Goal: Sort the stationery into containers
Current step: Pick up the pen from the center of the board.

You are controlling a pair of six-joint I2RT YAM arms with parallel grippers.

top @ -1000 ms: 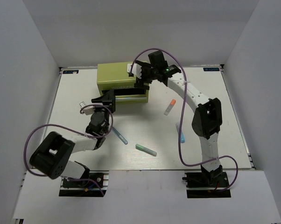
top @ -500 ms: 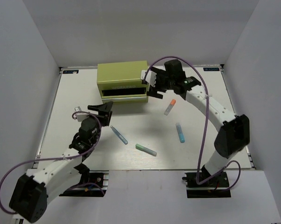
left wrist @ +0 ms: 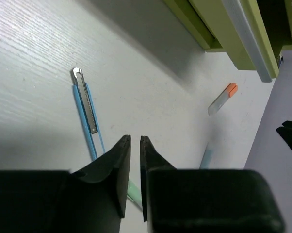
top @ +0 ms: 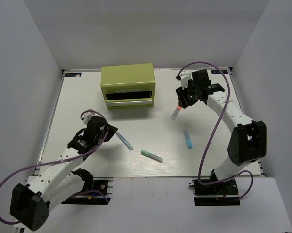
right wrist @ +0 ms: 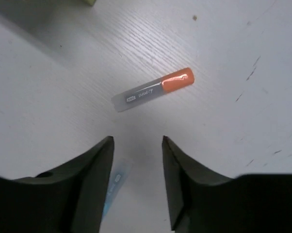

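Note:
The olive-green cabinet (top: 127, 82) stands at the back with its lower drawer (top: 130, 99) pulled out. Four sticks lie on the table: a clear one with an orange cap (top: 176, 111) (right wrist: 153, 90), a light blue one (top: 187, 139) (right wrist: 116, 184), a mint green one (top: 151, 156) and a thin blue one (top: 124, 141) (left wrist: 88, 111). My left gripper (top: 111, 131) (left wrist: 135, 139) is shut and empty, just left of the thin blue stick. My right gripper (top: 181, 101) (right wrist: 137, 141) hangs open right above the orange-capped stick and holds nothing.
White walls close in the table on the left, back and right. In the left wrist view the cabinet's front edge (left wrist: 233, 29) is at the upper right, with the orange-capped stick (left wrist: 222, 98) beyond my fingers.
My left arm has drawn back from the cabinet's drawer toward the near left and shut its jaws. My right arm has swung right from the cabinet to over the orange-capped stick, jaws narrower.

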